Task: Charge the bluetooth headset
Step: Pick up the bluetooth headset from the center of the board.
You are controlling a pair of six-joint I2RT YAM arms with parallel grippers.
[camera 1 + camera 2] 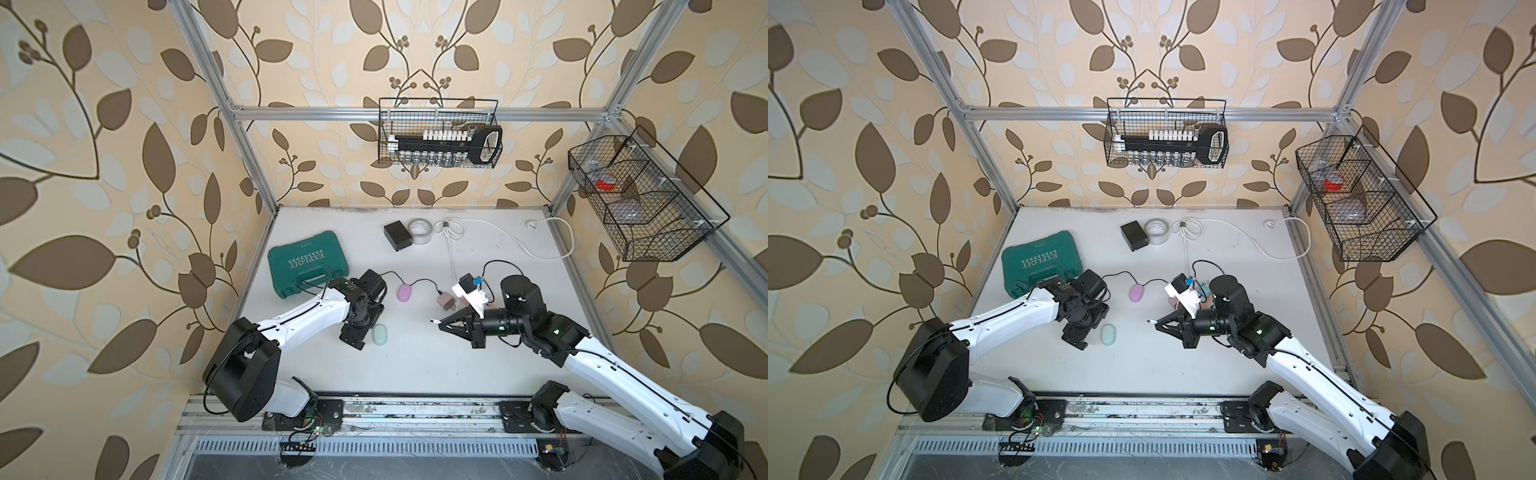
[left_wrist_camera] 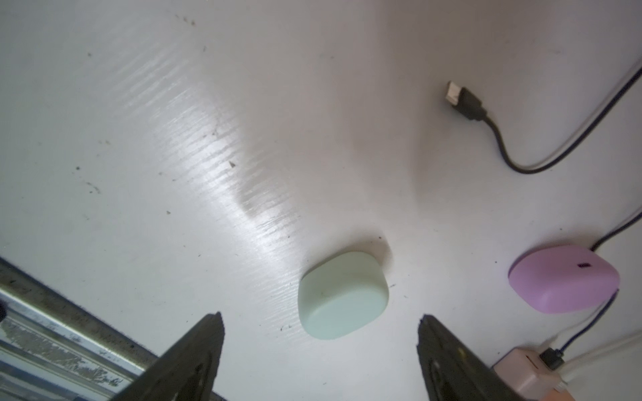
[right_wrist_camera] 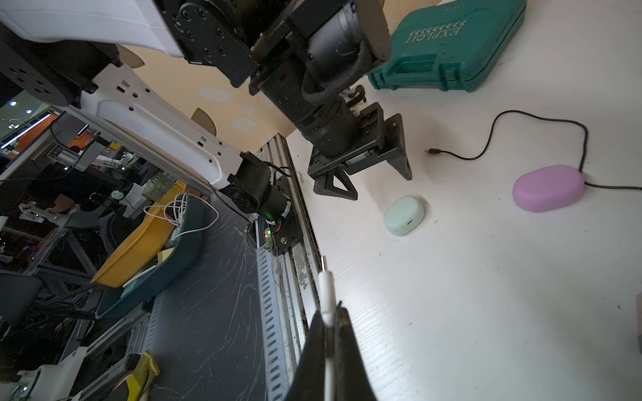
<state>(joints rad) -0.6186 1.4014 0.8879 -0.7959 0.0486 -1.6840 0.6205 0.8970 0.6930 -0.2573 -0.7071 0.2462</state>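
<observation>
Mint earbud case (image 1: 379,335) lies flat on the white table (image 1: 415,365), near the front, between the two grippers. Left gripper (image 3: 378,182) hangs just beside it, fingers spread wide, gripping nothing, not touching the case. Right gripper (image 1: 444,325) is pinched closed on a white plug (image 3: 326,288); plug tip points toward the mint case, well apart from it. A small dark slot shows on the case's side in the right wrist view

Around: pink earbud case (image 1: 405,292) farther back. Loose black plug (image 2: 463,100) on the table, its cable (image 3: 521,111) curving to the pink case. Pinkish charger block (image 1: 445,300) by the right arm. Green tool case (image 1: 305,262) behind the left arm. Black box (image 1: 398,236), tape roll (image 1: 420,241) and coiled white cord (image 1: 446,225) at the back

Containers: wire basket (image 1: 436,99) on the back wall holds a black rack of white and metal bits (image 1: 440,143). Divided wire basket (image 1: 652,245) on the right wall; something red (image 1: 605,184) in its rear compartment, other contents unclear
</observation>
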